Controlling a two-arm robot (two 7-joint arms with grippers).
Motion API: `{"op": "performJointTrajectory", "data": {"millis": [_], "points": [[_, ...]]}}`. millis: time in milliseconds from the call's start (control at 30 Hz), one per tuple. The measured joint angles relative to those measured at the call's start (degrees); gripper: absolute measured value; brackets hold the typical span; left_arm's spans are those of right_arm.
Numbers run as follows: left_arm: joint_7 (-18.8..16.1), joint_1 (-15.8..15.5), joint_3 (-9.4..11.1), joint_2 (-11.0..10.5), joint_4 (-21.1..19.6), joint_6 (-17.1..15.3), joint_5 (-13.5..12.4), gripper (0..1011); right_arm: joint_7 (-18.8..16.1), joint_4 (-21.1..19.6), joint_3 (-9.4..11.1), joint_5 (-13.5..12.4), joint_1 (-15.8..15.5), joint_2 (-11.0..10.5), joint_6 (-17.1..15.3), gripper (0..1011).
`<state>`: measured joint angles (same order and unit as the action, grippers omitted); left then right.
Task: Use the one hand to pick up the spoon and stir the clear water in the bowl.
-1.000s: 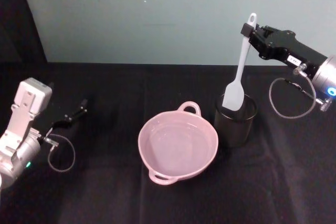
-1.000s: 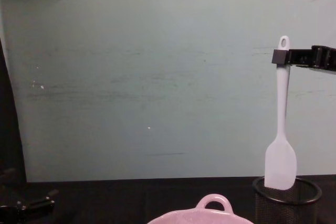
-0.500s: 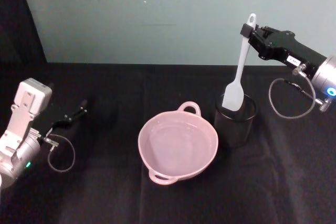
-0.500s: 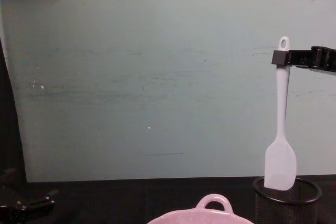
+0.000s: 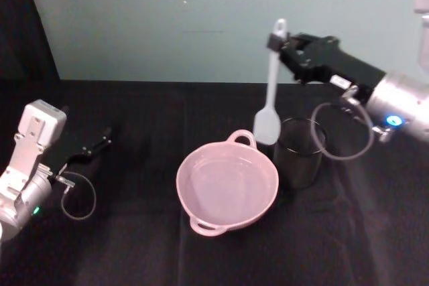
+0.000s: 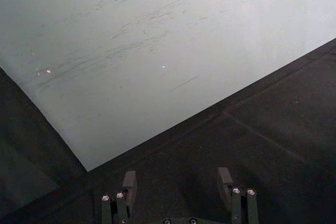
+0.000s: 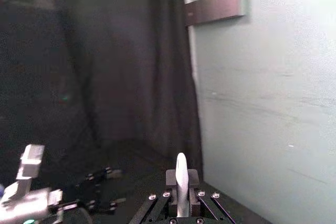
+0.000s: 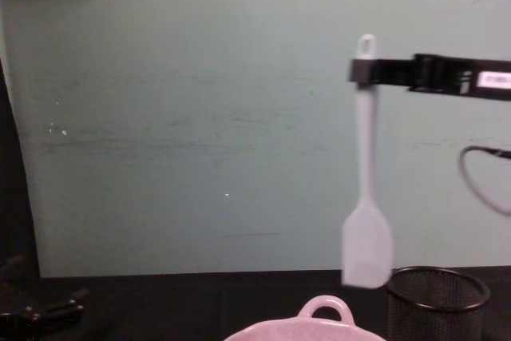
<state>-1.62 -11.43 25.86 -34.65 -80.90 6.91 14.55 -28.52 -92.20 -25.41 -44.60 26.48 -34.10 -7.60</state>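
My right gripper [image 5: 282, 44] is shut on the top of the white spoon's [image 5: 269, 92] handle, just below its hole. The spoon [image 8: 366, 189] hangs upright in the air, its flat blade above the far rim of the pale pink bowl [image 5: 226, 185], next to the bowl's loop handle [image 8: 324, 307]. Clear water lies in the bowl. In the right wrist view the handle end of the spoon [image 7: 181, 182] sticks up between the closed fingers. My left gripper [image 5: 94, 145] rests low over the black table at the left, open, with nothing between its fingers [image 6: 129, 184].
A black wire-mesh cup [image 5: 299, 152] stands just right of the bowl, seen also as the mesh cup [image 8: 437, 301] in the chest view. A pale green wall [image 5: 201, 18] closes the back of the black-clothed table [image 5: 134, 246].
The right gripper has lifted the spoon clear of the mesh cup and carried it left, toward the bowl. The left arm has stayed put.
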Motion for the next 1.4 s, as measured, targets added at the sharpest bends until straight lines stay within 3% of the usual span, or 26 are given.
{"op": "performJointTrajectory", "data": {"millis": [167, 300, 367, 567, 733, 967, 1400], "points": [[0.0, 0.0, 0.0, 0.0, 0.0, 0.0, 0.0, 1005, -1.9, 0.6, -3.5, 3.1, 1.2, 1.7, 1.0, 127], [0.0, 0.0, 0.0, 0.0, 0.0, 0.0, 0.0, 1005, -2.2, 1.4, -4.7, 5.1, 1.2, 2.7, 2.4, 127], [0.0, 0.0, 0.0, 0.0, 0.0, 0.0, 0.0, 1005, -1.2, 1.7, -5.7, 7.8, 0.1, 3.5, 4.0, 127], [0.0, 0.0, 0.0, 0.0, 0.0, 0.0, 0.0, 1005, 2.3, 1.5, -6.6, 12.0, -3.6, 5.3, 7.2, 127], [0.0, 0.0, 0.0, 0.0, 0.0, 0.0, 0.0, 1005, 4.8, 1.3, -6.5, 13.7, -6.6, 6.7, 8.9, 127], [0.0, 0.0, 0.0, 0.0, 0.0, 0.0, 0.0, 1005, 4.2, 2.3, -6.3, 14.0, -8.7, 8.4, 10.8, 127], [0.0, 0.0, 0.0, 0.0, 0.0, 0.0, 0.0, 1005, 1.9, 9.4, -6.5, 16.2, -5.5, 13.5, 12.2, 127]]}}
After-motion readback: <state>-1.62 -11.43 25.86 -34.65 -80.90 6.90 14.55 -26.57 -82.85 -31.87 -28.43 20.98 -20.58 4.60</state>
